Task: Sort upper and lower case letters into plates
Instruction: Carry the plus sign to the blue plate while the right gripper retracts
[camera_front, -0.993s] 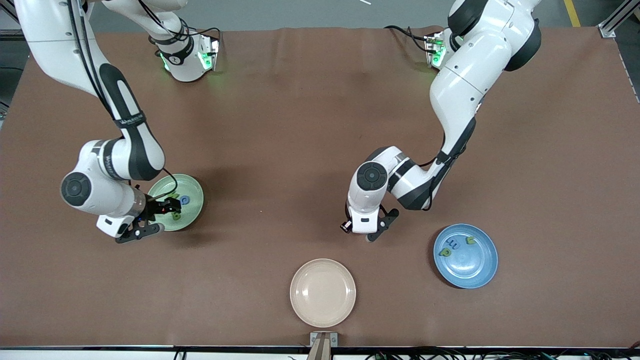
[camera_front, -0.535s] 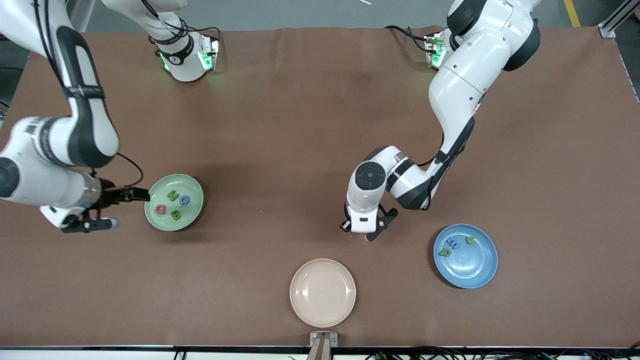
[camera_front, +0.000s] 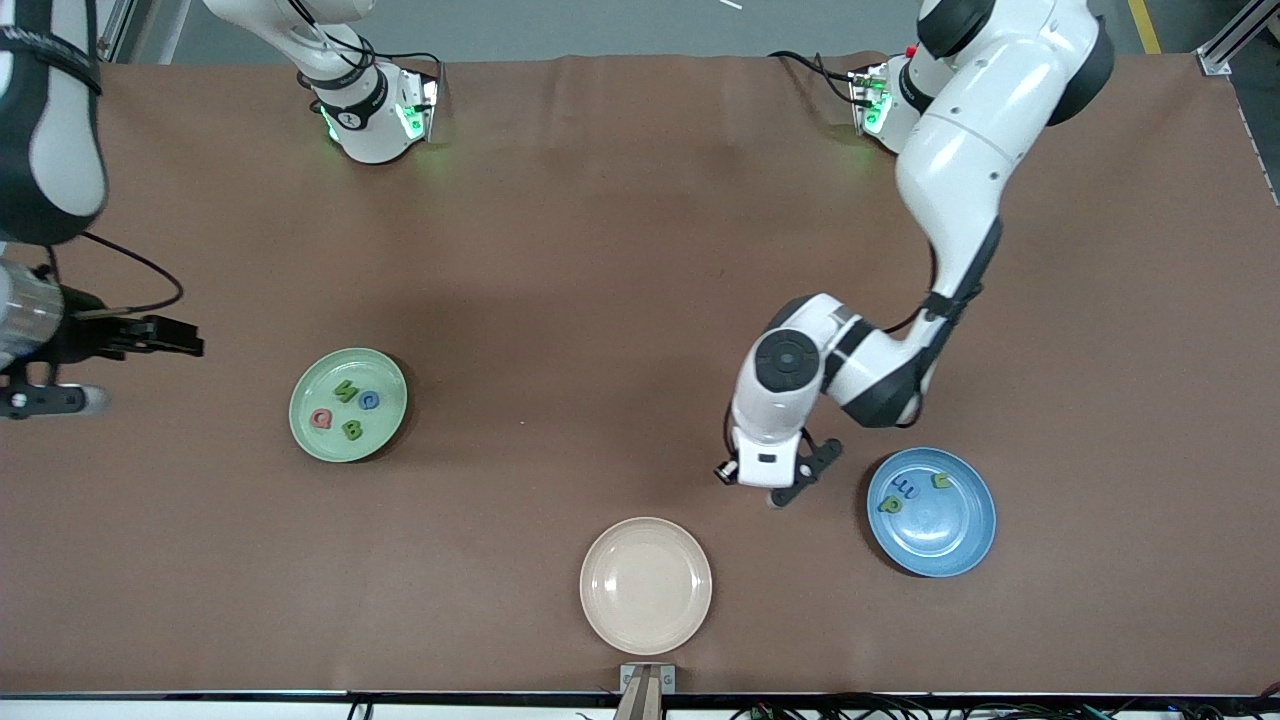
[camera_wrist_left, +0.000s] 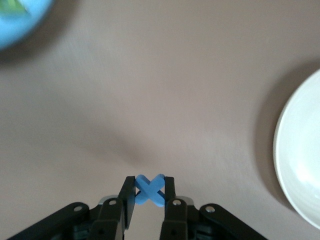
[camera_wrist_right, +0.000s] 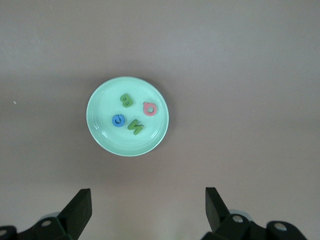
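Note:
The pale mint green plate (camera_front: 300, 402) lies toward the right arm's end of the table and holds several letters, green, blue and red. It also shows in the right wrist view (camera_wrist_right: 102, 130). The blue plate (camera_front: 945, 540) lies toward the left arm's end with three small letters in it. My left gripper (camera_front: 782, 492) is shut on a blue letter X (camera_wrist_left: 149, 189), over bare table beside the blue plate; its own hand hides the X in the front view. My right gripper (camera_front: 85, 392) is open and empty, raised at the table's edge, apart from the mint plate.
An empty cream-beige plate (camera_front: 646, 585) lies near the front edge, between the two plates; its rim shows in the left wrist view (camera_wrist_left: 300, 160). The blue plate's edge shows there too (camera_wrist_left: 17, 20). A brown mat covers the table.
My right gripper has drawn back from over the mint plate to the table's edge, uncovering the letters. My left gripper has shifted toward the blue plate with the X.

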